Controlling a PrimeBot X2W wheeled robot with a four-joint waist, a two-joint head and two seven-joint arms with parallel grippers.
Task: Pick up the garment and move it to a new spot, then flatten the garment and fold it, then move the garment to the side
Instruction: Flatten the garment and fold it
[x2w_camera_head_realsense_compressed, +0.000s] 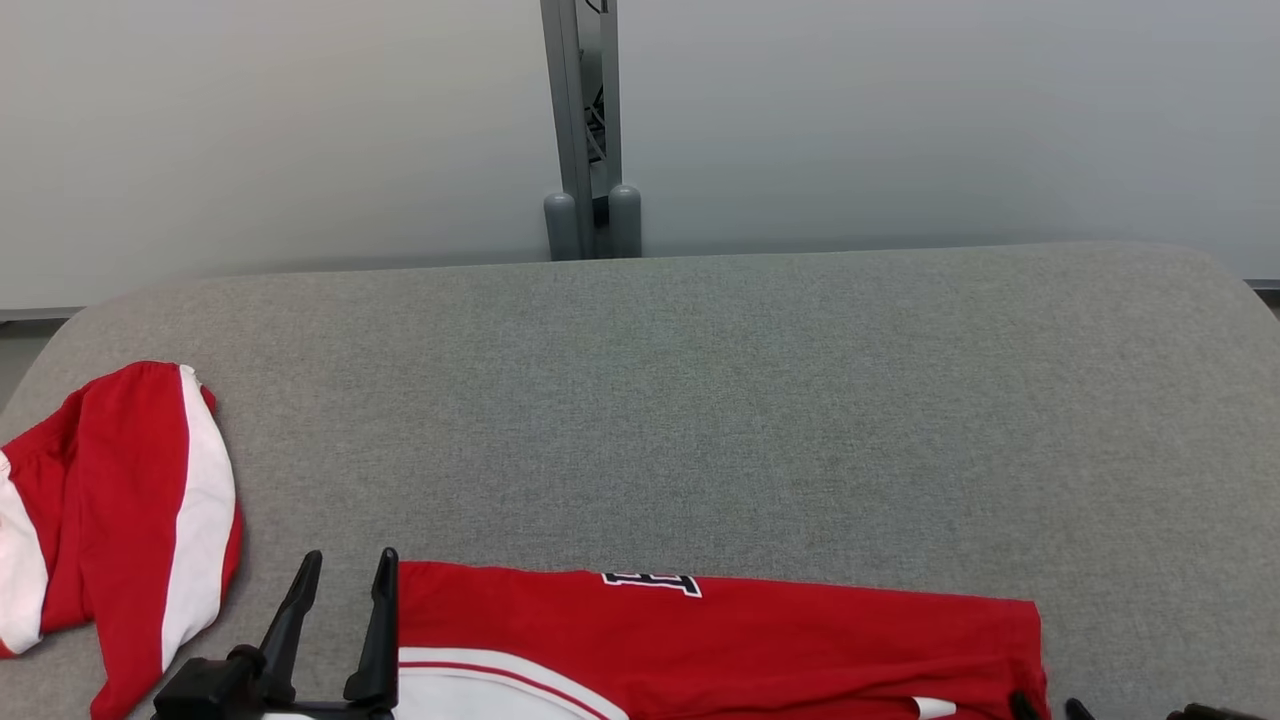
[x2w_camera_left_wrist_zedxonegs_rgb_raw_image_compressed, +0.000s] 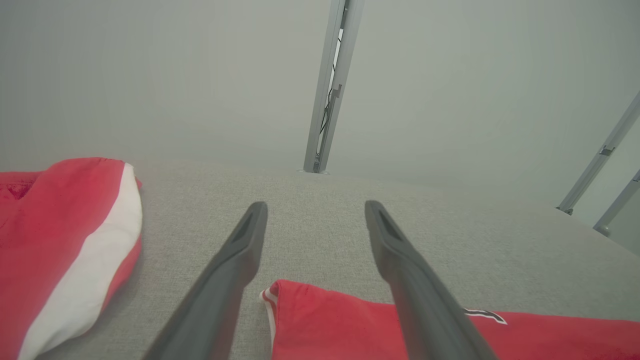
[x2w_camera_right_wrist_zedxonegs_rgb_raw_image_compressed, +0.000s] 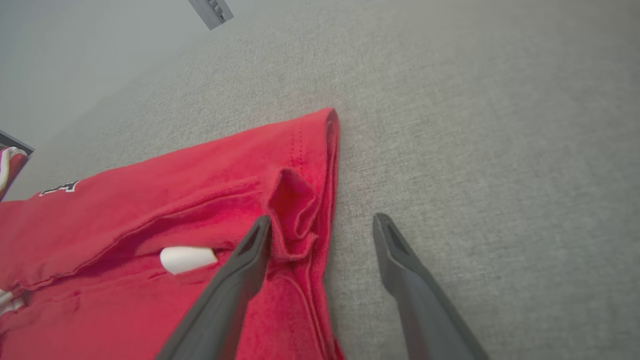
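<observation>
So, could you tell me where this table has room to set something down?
The widest bare patch spans the table between the far edge of the red garment and the post behind. A narrower strip lies right of it, by the right gripper. The near left is crowded: the left gripper sits between that garment and the red-and-white bundle.

the garment (x2w_camera_head_realsense_compressed: 720, 640) is red and lies flat as a long band running left to right along the near edge of the grey cloth-covered desk (x2w_camera_head_realsense_compressed: 700, 400). a white panel (x2w_camera_head_realsense_compressed: 480, 685) crossed by a thin red line shows at its near left part. black-and-white lettering (x2w_camera_head_realsense_compressed: 652, 583) sits on its far edge. its right end is a straight stitched hem with a small bunched fold (x2w_camera_right_wrist_zedxonegs_rgb_raw_image_compressed: 295, 210) in it, and a white scrap (x2w_camera_right_wrist_zedxonegs_rgb_raw_image_compressed: 187, 258) peeks from a crease just beside that.
</observation>
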